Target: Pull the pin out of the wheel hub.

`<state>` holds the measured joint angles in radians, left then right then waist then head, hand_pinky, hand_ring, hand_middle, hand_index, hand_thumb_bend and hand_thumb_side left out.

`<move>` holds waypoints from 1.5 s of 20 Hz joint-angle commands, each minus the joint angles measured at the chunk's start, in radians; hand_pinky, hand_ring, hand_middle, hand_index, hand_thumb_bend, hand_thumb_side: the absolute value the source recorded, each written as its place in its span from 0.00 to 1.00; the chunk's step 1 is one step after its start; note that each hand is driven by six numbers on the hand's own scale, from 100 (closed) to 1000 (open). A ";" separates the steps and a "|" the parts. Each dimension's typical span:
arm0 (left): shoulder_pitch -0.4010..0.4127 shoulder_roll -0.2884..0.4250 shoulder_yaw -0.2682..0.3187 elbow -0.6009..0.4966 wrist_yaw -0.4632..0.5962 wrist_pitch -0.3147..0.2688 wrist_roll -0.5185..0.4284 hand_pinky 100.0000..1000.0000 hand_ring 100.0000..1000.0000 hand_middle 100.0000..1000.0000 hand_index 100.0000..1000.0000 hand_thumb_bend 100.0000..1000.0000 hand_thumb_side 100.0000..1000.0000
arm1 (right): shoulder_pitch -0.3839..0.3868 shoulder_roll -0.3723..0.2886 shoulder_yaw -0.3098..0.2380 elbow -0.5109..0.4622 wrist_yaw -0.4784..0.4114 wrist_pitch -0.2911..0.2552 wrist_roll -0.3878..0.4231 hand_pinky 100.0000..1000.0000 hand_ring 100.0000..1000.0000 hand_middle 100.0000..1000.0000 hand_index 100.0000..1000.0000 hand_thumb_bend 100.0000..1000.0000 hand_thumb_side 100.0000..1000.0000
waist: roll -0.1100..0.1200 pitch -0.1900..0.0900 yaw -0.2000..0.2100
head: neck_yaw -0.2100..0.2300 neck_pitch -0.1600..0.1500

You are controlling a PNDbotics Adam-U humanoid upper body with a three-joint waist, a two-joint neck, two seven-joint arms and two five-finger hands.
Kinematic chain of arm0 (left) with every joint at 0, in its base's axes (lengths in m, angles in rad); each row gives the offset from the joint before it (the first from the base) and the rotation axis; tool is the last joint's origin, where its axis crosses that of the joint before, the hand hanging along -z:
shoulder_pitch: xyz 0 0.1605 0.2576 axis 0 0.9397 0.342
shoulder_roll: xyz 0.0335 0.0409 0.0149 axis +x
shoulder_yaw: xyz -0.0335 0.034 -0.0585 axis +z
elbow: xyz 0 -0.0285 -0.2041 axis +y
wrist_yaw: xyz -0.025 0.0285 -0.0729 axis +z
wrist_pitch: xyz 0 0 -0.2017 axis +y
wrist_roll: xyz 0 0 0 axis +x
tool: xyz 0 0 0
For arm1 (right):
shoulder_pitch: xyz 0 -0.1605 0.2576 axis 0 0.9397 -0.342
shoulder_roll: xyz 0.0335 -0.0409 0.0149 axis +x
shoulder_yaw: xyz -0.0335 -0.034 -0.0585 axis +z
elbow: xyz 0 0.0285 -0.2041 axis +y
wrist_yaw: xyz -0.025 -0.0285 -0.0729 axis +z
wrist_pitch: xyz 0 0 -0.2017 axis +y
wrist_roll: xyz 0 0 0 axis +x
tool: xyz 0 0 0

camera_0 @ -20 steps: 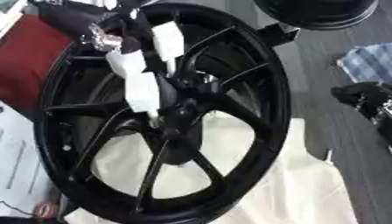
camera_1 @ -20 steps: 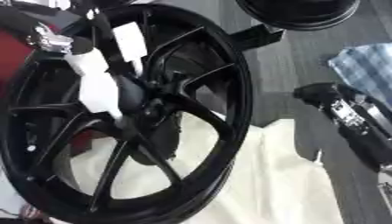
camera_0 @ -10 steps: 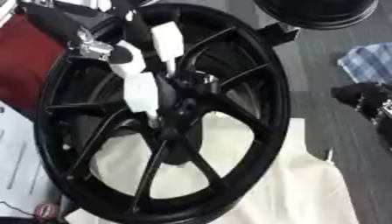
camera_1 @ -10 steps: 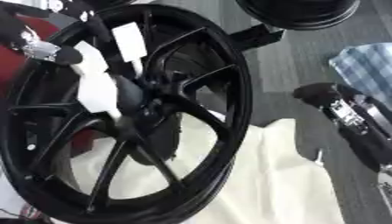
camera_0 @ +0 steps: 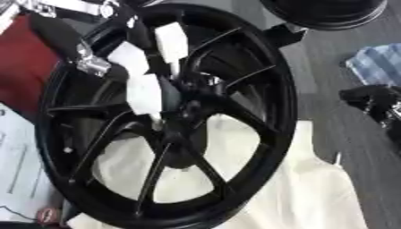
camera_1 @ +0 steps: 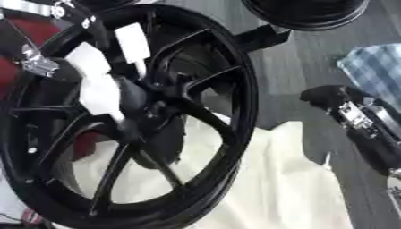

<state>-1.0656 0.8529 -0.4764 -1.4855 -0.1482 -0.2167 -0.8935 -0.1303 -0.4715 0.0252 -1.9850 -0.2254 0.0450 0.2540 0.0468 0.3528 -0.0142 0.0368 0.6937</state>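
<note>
The wheel [camera_0: 168, 116] lies on a cloth [camera_0: 297, 188], with the right hand [camera_1: 356, 118] to its right.

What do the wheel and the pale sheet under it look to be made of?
The wheel looks like cast metal with a glossy black coat: hard-edged spokes and soft highlights along the rim, though painted alloy versus steel can't be told. The pale sheet looks like cream cloth or soft paper, matte, with a ragged, draping edge. The left hand at the hub shows black fingers with silvery, metal-looking joints.
</note>
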 commanded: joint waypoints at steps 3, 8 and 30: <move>-0.010 0.024 0.019 0.006 -0.013 -0.012 -0.013 0.90 0.83 0.75 0.85 0.28 0.44 | -0.001 -0.014 -0.004 -0.015 0.007 0.003 -0.002 0.96 0.89 0.67 0.72 0.00 0.75 | -0.004 -0.013 -0.002 | 0.006 -0.002; -0.006 0.024 0.017 0.005 -0.015 -0.009 -0.013 0.88 0.81 0.73 0.83 0.25 0.37 | -0.002 -0.012 -0.003 -0.015 0.009 0.003 -0.001 0.96 0.89 0.67 0.72 0.00 0.75 | -0.003 -0.010 -0.002 | 0.009 -0.001; -0.026 0.015 0.098 -0.014 0.054 0.049 -0.013 0.70 0.50 0.30 0.40 0.00 0.07 | 0.003 -0.007 -0.009 -0.015 0.010 0.005 -0.008 0.96 0.89 0.67 0.72 0.00 0.76 | -0.004 -0.011 0.000 | 0.013 0.006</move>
<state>-1.0668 0.8508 -0.4122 -1.4850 -0.1019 -0.1720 -0.9064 -0.1229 -0.4699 0.0247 -1.9850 -0.2205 0.0503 0.2485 0.0461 0.3634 -0.0153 0.0500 0.6950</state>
